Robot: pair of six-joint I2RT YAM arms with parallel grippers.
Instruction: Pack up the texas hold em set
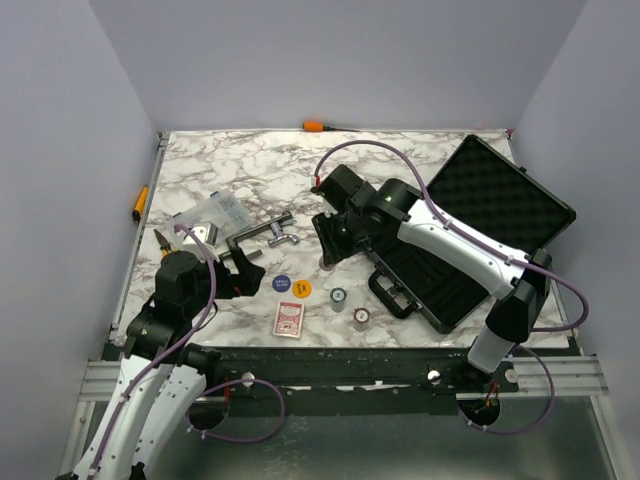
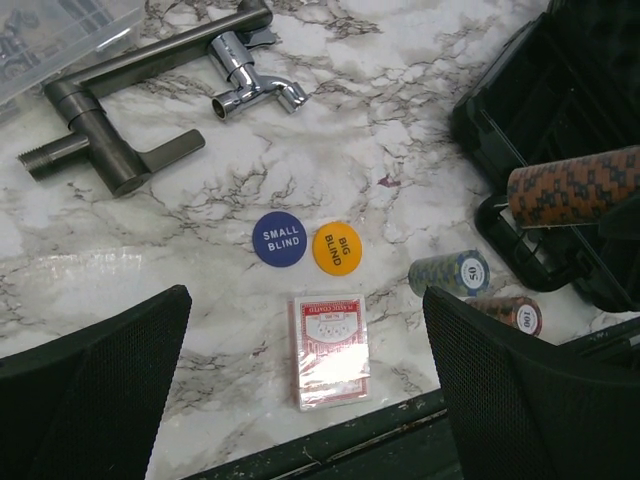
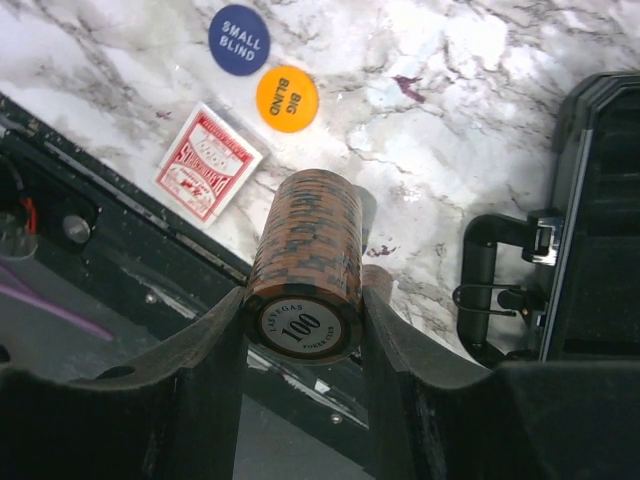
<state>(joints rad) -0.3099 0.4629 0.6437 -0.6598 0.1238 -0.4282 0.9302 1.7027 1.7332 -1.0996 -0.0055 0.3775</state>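
The black case (image 1: 440, 285) lies open at the right, its foam-lined lid (image 1: 500, 195) leaning back. My right gripper (image 1: 328, 245) hovers left of the case, shut on an orange stack of 100 chips (image 3: 308, 265); this stack also shows in the left wrist view (image 2: 575, 187). The red-backed card deck (image 1: 289, 318) lies near the front edge, with the blue disc (image 1: 282, 283) and orange disc (image 1: 303, 288) behind it. Two short chip stacks (image 1: 339, 295) (image 1: 360, 314) lie right of the discs. My left gripper (image 2: 310, 400) is open and empty left of the discs.
A grey metal faucet (image 1: 260, 235) with a chrome tap (image 2: 255, 85) and a clear plastic box (image 1: 205, 220) lie at the left. An orange screwdriver (image 1: 320, 126) rests at the far edge, another (image 1: 140, 203) at the left edge. The case handle (image 3: 480, 280) faces the discs.
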